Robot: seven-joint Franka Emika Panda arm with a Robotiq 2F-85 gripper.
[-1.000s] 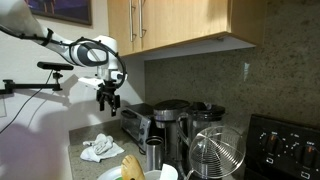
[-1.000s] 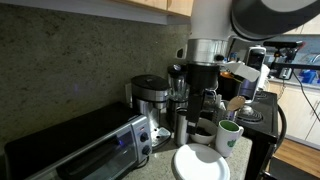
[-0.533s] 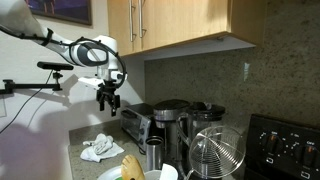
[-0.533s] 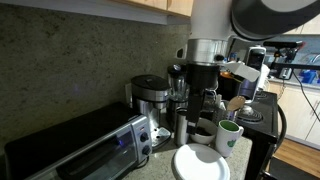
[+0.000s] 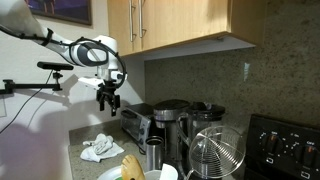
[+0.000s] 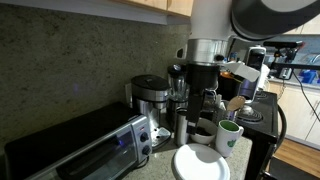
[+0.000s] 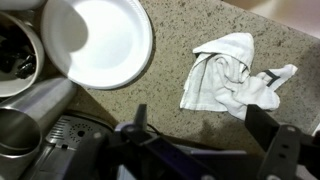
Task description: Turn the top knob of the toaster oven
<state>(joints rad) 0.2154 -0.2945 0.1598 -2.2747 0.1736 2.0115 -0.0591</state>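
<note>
black gripper (image 5: 108, 99) hangs in air beside low silver toaster oven (image 5: 137, 122), jaws spread wide, gripping nothing; round white plate (image 7: 115, 40) bare.

On the counter (image 7: 180, 20) the toaster oven (image 6: 75, 150) stands against the wall, the coffee maker (image 6: 152, 100) just beside it. A plate (image 6: 200, 163) lies in front, a cloth (image 7: 235, 70) near it.
</note>
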